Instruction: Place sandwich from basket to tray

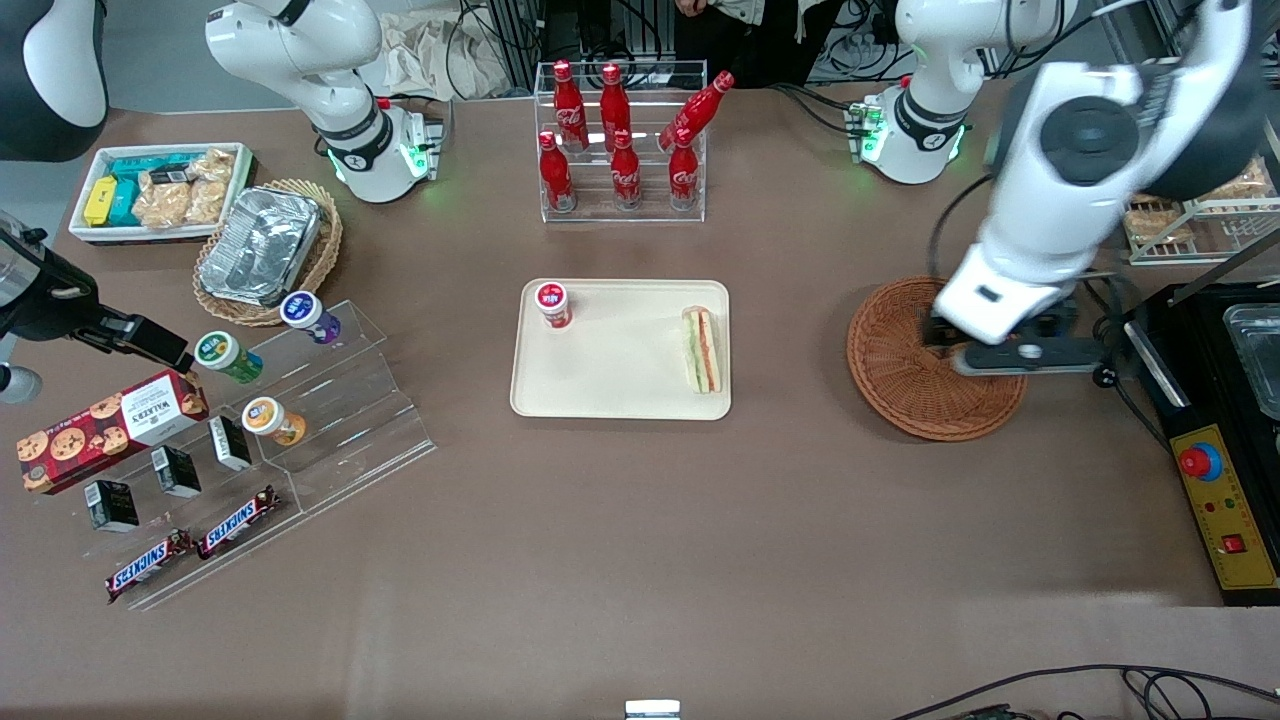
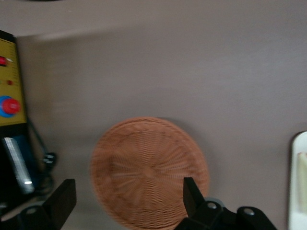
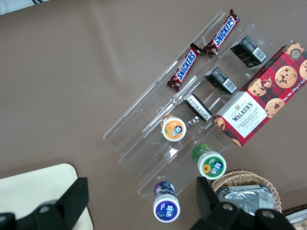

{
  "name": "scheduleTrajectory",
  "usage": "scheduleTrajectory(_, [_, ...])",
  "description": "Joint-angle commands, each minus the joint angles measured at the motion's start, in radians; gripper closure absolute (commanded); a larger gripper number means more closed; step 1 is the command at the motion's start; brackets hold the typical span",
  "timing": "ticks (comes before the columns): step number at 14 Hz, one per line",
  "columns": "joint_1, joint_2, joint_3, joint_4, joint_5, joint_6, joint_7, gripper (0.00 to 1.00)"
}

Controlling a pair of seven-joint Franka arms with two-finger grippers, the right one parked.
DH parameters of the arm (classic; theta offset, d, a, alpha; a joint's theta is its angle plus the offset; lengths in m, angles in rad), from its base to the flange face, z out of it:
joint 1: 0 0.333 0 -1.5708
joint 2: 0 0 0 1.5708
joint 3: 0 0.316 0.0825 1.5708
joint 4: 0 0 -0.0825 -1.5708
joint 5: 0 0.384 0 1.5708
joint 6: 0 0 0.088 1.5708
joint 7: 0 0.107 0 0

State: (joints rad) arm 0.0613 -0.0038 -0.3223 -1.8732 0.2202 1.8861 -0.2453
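Gripper (image 2: 129,201) hangs wide open over the bare basket (image 1: 900,385); open table lies between basket and tray (image 1: 610,385); on the tray, sandwich (image 1: 702,349) and a red-capped jar (image 1: 552,303) stand well apart.

We see the working left arm (image 1: 1040,190) as glossy white rounded shells, with a dark grey round cap at a joint and a black band ringing its base, where small green lights glow. Black cables trail from the base, at about twelve o'clock from the basket (image 1: 900,370). Its gripper (image 2: 129,203), above the basket, has a white wrist block on a black body, and we count two blunt matte-black fingers (image 2: 64,201) spread wide, with silvery screws at their mounts.
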Motion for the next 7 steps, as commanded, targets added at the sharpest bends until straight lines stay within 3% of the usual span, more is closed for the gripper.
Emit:
scheduleTrajectory(1, [0.052, -0.016, -0.02, 0.127, -0.027, -0.152, 0.127, 0.01])
scheduleTrajectory(5, [0.114, -0.016, -0.024, 0.248, -0.131, -0.255, 0.228, 0.01])
scheduleTrajectory(7, [0.112, -0.019, -0.023, 0.284, -0.13, -0.307, 0.25, 0.01])
